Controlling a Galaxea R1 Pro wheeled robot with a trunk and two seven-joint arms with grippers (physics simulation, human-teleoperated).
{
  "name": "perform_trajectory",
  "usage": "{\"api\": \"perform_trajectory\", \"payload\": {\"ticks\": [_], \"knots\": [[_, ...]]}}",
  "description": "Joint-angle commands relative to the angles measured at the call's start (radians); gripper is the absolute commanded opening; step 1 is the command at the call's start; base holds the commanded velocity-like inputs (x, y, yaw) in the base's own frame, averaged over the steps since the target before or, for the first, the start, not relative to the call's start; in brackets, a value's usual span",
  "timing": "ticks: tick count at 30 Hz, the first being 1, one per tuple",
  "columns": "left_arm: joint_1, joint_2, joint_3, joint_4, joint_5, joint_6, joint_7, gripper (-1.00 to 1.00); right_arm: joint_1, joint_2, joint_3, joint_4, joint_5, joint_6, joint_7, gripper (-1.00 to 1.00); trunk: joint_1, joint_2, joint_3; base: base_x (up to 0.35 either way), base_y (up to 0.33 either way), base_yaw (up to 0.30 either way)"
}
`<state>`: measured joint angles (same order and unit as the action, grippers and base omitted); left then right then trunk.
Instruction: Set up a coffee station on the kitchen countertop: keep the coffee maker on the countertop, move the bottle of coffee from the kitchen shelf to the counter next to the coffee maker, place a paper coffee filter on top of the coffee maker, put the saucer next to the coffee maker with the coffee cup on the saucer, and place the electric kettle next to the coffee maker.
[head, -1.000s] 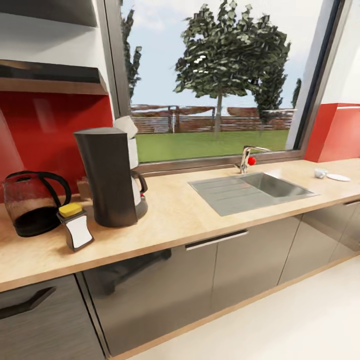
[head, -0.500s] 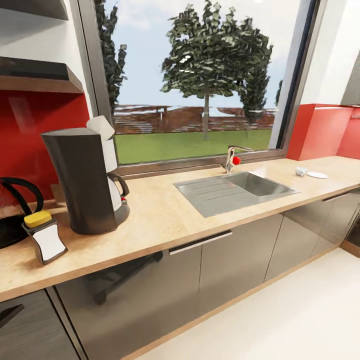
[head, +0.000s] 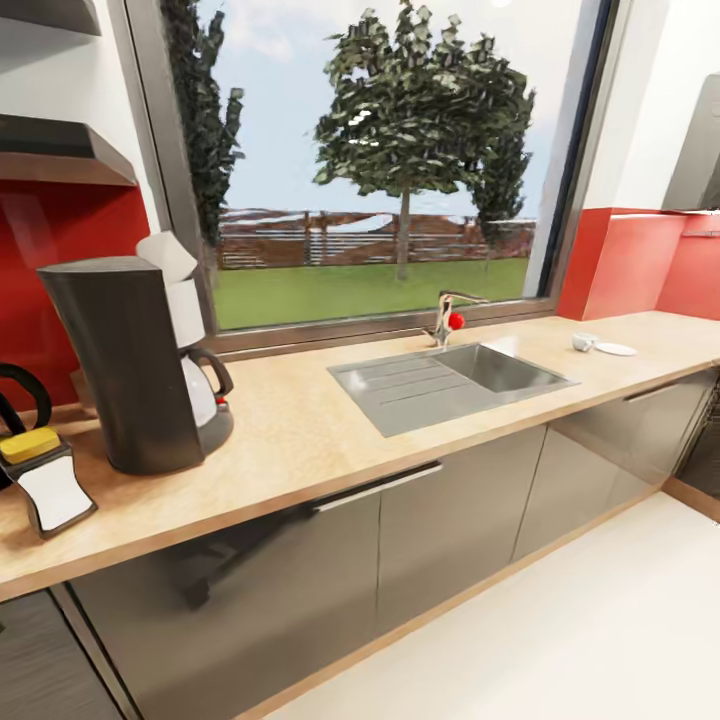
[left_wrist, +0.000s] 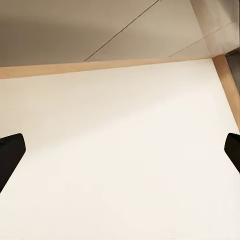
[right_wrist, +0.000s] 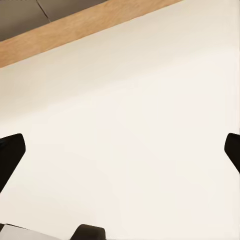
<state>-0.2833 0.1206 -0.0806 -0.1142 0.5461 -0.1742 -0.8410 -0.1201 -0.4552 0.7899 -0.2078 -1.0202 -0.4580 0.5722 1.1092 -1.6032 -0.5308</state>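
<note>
The tall dark grey coffee maker (head: 125, 365) stands on the beige kitchen countertop (head: 300, 440) at the left, with the white paper coffee filter (head: 165, 255) on its top. Beside it at the left edge leans the bottle of coffee (head: 45, 480) with its yellow cap, and only the black handle of the electric kettle (head: 20, 390) shows behind it. Far right on the counter lies the saucer (head: 615, 349), with the coffee cup (head: 583, 342) beside it, not on it. My left gripper (left_wrist: 120, 155) and right gripper (right_wrist: 120, 155) are both open over pale floor, holding nothing.
A steel sink (head: 450, 380) with a faucet (head: 445, 320) is set into the counter under the big window. Grey cabinet fronts (head: 430, 540) run below it. Two dark wall shelves (head: 55, 150) hang at the upper left. Pale floor (head: 560, 640) spreads out at the lower right.
The whole head view has shifted left, so the camera has turned right. The kettle has slid mostly out of frame. Nothing on the counter has moved.
</note>
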Motion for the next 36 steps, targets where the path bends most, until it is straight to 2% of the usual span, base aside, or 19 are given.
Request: {"api": "perform_trajectory", "payload": {"ticks": [1, 27, 36], "knots": [[-0.001, 0.001, -0.008, 0.001, 0.006, -0.007, -0.001, 1.0, -0.001, 0.0, 0.008, 0.001, -0.011, -0.002, 0.004, 1.0, 0.0, -0.001, -0.001, 0.018, -0.064, -0.217], [0.0, 0.001, -0.008, 0.002, 0.006, -0.007, -0.001, 1.0, -0.001, 0.0, 0.008, 0.001, -0.011, -0.002, 0.005, 1.0, 0.0, -0.001, -0.001, 0.002, -0.007, -0.275], [0.0, 0.001, -0.008, 0.001, 0.006, -0.007, -0.001, 1.0, -0.001, 0.0, 0.008, 0.001, -0.011, -0.002, 0.005, 1.0, 0.0, -0.001, -0.001, 0.161, -0.044, -0.095]]}}
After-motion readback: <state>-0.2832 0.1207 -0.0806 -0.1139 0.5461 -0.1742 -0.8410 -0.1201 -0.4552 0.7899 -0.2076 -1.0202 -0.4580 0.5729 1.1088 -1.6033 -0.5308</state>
